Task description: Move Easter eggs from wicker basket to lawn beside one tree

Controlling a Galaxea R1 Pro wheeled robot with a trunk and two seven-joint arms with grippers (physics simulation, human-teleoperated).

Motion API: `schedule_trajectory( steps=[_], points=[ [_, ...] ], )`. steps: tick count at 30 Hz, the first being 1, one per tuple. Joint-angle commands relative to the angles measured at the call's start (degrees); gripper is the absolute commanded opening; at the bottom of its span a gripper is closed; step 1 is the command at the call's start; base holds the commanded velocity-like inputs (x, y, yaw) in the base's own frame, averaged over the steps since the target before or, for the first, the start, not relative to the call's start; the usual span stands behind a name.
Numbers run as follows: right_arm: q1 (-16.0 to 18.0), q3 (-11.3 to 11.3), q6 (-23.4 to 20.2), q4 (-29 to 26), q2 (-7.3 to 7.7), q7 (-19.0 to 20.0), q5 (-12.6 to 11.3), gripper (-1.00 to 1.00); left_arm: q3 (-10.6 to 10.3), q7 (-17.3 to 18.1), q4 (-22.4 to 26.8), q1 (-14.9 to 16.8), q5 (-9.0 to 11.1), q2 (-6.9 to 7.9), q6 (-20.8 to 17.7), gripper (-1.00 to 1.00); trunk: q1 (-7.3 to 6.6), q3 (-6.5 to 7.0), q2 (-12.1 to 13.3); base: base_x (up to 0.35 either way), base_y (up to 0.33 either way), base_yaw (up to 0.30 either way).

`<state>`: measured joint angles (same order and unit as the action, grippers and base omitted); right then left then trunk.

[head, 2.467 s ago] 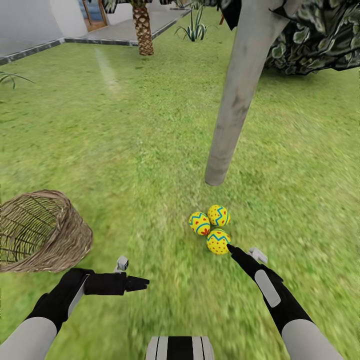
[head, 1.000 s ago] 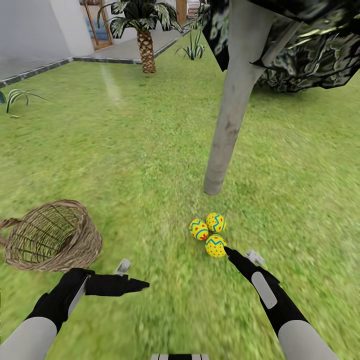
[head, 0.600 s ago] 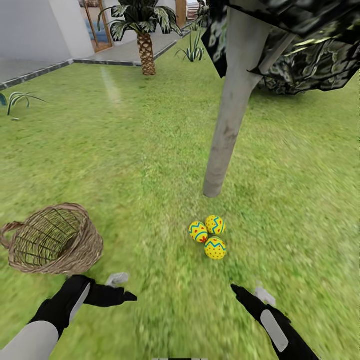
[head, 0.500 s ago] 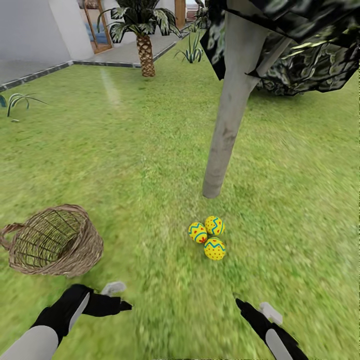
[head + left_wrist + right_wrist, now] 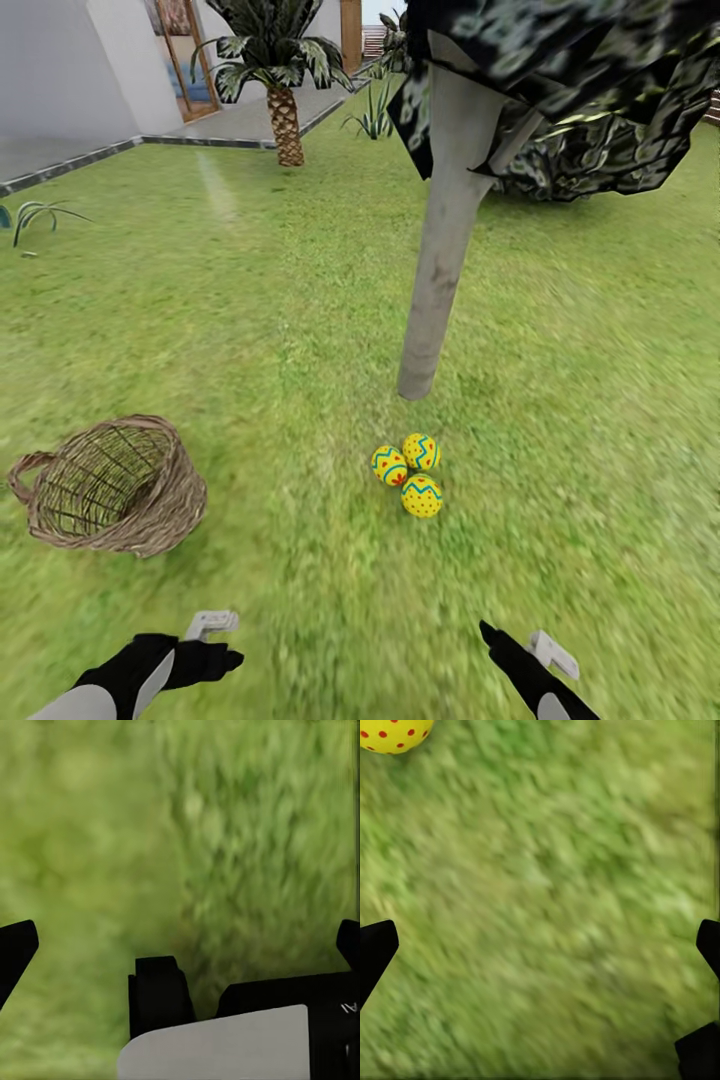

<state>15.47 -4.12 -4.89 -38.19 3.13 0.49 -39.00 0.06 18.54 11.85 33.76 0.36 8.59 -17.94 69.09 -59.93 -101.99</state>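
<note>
Three yellow, red-dotted, zigzag-banded Easter eggs [image 5: 409,468] lie clustered on the mottled green lawn [image 5: 250,300], just beside the pale grey tree trunk [image 5: 440,240]. The tan woven wicker basket [image 5: 108,485], well apart from the trunk, appears empty. Left gripper [image 5: 215,655]: jaws apart. Right gripper [image 5: 500,640]: jaws apart, holding nothing. Judgement: placement not yet begun; picking up the eggs is called for.

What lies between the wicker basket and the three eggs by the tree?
In the head view, only bare lawn separates the wicker basket from the three eggs, which sit clustered near the foot of the tree.
</note>
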Motion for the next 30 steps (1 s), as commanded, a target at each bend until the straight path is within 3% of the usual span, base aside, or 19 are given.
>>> schedule_trajectory(
  steps=[1,8,15,20,30],
  points=[
    [0.0,-0.1,-0.3,0.2,-0.05,0.0,0.1,1.0,0.0,0.0,-0.1,-0.1,0.0,0.0,0.0,1.0,-0.23,0.24,0.4,-0.002,0.0,-0.002],
    [0.0,0.0,0.0,1.0,-0.65,-0.1,3.1,1.0,0.1,-1.3,-0.5,-1.4,0.0,0.09,0.7,1.0,-1.77,2.13,3.2,0.0,0.0,0.0],
    [0.0,0.0,4.6,7.6,-0.82,-0.1,3.5,1.0,0.1,-5.1,-0.7,-2.7,0.0,-0.06,5.9,1.0,-3.3,4.02,6.0,0.0,0.0,0.0],
    [0.0,0.0,5.2,9.3,-0.41,-0.1,3.6,1.0,0.0,-7.6,-1.2,-2.8,0.1,-0.22,7.1,1.0,-4.4,5.39,8.0,0.0,0.0,0.0],
    [0.0,0.0,5.8,9.7,-0.84,-0.1,3.6,1.0,0.0,-8.2,-1.3,-3.0,0.1,-0.22,7.5,1.0,-6.6,8.12,12.0,0.0,0.0,0.0]
  ],
)
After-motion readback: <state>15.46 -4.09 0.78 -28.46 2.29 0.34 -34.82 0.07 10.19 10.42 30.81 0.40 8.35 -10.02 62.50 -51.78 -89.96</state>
